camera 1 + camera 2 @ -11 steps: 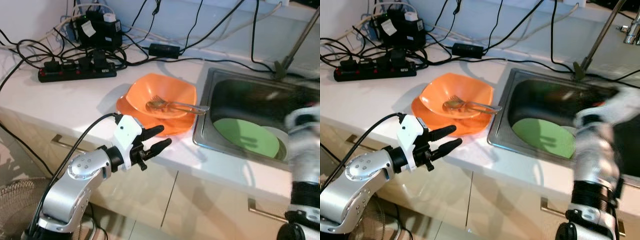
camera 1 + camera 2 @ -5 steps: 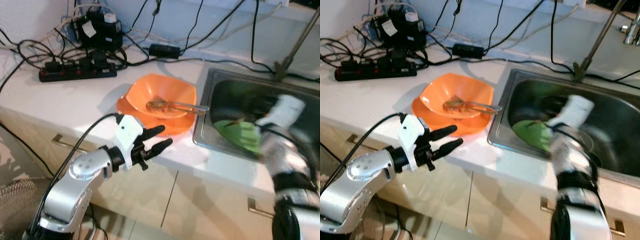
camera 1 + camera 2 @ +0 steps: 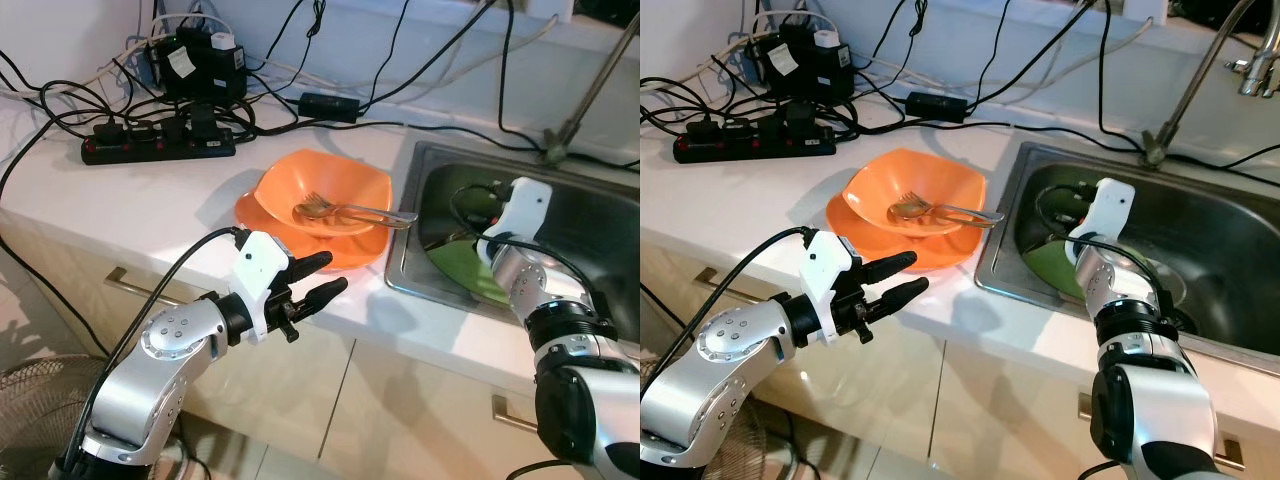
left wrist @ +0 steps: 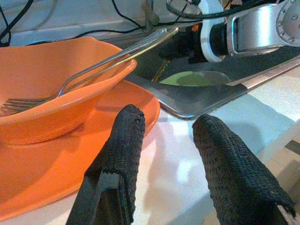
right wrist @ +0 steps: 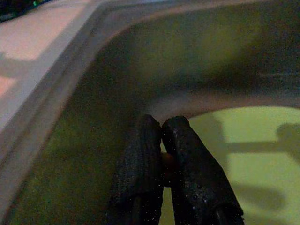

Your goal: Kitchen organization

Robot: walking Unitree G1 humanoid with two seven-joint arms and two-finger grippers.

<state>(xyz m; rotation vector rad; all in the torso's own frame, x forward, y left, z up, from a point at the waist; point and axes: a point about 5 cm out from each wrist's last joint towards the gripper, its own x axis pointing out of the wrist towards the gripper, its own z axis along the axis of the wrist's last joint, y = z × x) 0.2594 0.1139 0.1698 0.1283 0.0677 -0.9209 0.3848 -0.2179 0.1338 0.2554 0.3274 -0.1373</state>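
Right claw inside sink, fingers pressed together above green plate. Left claw spread, near orange bowl holding fork on bench.

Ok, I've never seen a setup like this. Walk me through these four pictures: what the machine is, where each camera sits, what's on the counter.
This is a humanoid robot with two silver arms, each ending in a hand of two black fingers. The two wide pictures come from a stereo camera on its head, looking down at a white kitchen counter. The other two come from cameras on its wrists, looking along the fingers.

On the counter an orange bowl sits on an orange plate, with a metal fork resting in the bowl. Behind lie a black power strip and tangled cables.

The left hand hovers open at the counter's edge, holding nothing. The right hand reaches into the steel sink, fingers shut, over a green plate.
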